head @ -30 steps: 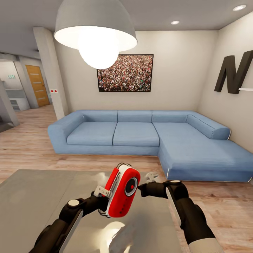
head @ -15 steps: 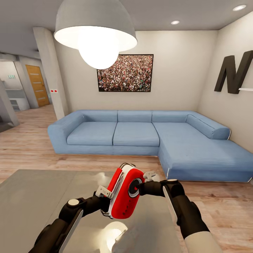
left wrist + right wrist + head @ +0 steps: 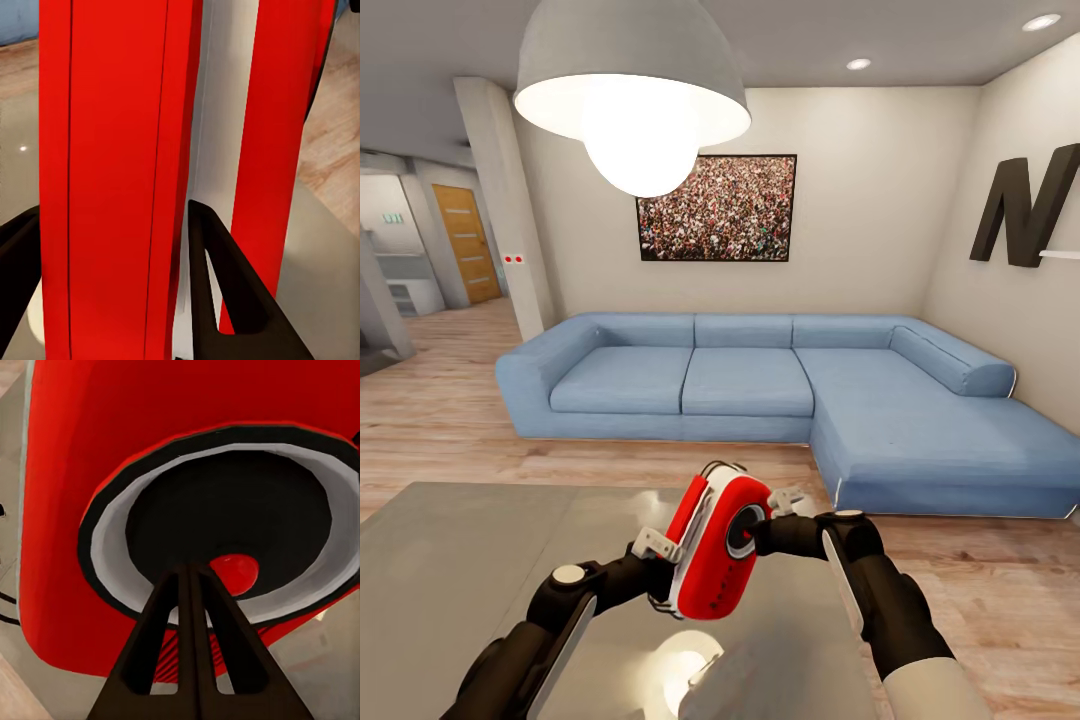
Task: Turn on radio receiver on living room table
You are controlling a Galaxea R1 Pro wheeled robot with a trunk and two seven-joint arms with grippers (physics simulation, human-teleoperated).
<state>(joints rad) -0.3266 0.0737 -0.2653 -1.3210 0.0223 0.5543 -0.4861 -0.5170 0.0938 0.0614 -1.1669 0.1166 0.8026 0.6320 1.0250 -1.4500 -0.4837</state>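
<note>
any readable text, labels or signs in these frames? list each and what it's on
"N": big dark block letter mounted on the right wall.
Small green sign high on the wall in the far left hallway: too small to read.
Small red radio with white sides, held up over the glossy grey table: no brand or label shows on it.
Framed crowd picture above the blue sofa: no text.

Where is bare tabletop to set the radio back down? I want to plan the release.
Bare top lies toward the table's left side, between its far edge and the left arm. The middle is crowded: the left gripper holds the radio receiver there, and the right gripper presses its dial.
</note>
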